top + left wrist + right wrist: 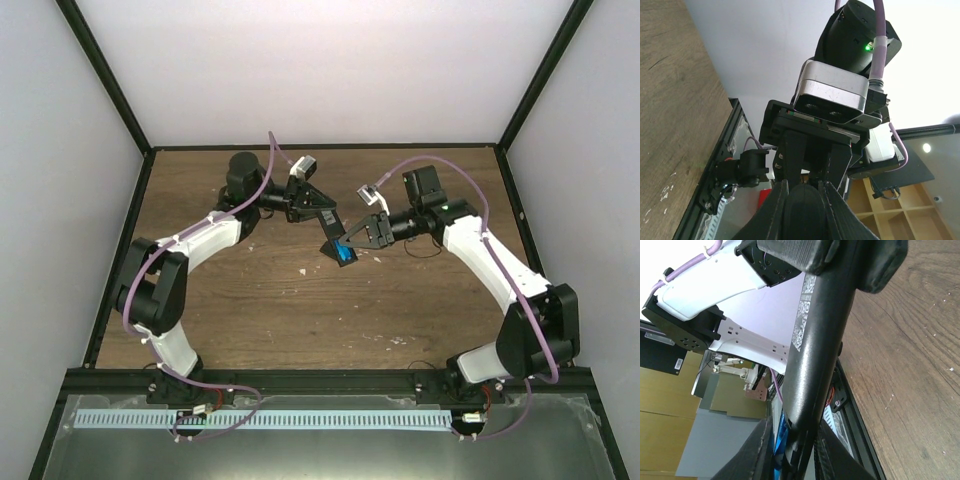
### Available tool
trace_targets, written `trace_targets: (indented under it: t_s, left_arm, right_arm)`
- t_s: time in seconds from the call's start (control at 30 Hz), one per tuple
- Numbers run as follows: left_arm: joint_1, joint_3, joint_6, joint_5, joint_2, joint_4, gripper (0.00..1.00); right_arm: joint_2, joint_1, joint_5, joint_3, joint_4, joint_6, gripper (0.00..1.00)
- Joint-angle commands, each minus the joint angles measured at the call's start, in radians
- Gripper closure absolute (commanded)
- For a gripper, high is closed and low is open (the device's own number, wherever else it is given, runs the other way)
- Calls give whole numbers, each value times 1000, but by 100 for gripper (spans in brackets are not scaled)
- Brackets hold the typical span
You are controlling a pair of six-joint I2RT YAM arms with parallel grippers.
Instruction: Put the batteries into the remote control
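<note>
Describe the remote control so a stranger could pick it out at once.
Look above the middle of the wooden table, where the arms' tips meet. The remote control is the slim black bar slanting between the left gripper and the right gripper. Unlike the black grippers, it carries a white code label, with a blue battery at its lower end.

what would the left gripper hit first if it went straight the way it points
Likely the right gripper, facing it at the far end of the slim black remote control clamped in the left gripper's jaws.
</note>
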Motion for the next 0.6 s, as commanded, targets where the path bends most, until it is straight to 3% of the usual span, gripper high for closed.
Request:
trace_targets:
  t_s: [0.0,0.3,0.57]
  left_arm:
    - [6,50,-1,-16,-23,-17,100]
    - [6,63,93,-33,-38,-142,100]
    - [7,81,176,-51,-54,-247,100]
  right_arm:
    - [-19,6,17,-16,-58,-41,85]
    - [-22,6,6,-26,-111,-73,84]
    - [-30,6,-5,-34,-119,-79,89]
